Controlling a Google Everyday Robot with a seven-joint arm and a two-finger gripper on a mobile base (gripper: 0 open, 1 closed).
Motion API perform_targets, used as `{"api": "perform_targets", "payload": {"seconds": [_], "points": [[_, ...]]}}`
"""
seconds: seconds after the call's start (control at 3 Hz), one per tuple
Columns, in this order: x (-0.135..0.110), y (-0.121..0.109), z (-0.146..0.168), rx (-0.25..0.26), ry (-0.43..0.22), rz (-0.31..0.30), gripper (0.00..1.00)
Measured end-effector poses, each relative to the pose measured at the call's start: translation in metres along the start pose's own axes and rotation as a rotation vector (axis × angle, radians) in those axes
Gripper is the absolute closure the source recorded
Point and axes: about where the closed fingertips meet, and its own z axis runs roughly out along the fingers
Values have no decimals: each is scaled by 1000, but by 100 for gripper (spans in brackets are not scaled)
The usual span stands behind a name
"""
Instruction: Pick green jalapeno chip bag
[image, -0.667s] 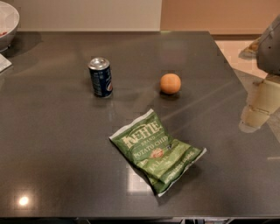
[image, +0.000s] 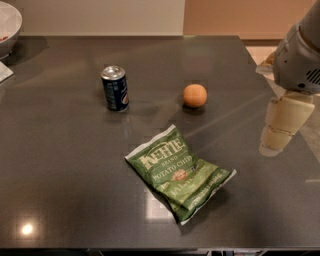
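Green jalapeno chip bag (image: 180, 172) lies flat, lower centre of the dark table (image: 60, 175), angled. Gripper (image: 283, 127) hangs at right edge of frame, above and right of bag, well apart; open. Soda can (image: 115, 88) and orange (image: 194, 95) sit behind the bag.

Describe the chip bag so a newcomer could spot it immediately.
On the dark table, look near the front edge, left of the gripper at the right side. The chip bag lies flat there, green and crinkled, unlike the upright blue can and the orange.
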Motion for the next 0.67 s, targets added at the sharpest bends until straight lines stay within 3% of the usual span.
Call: {"api": "perform_targets", "payload": {"seconds": [0.67], "points": [[-39, 43, 51, -113, 56, -101, 0]]}}
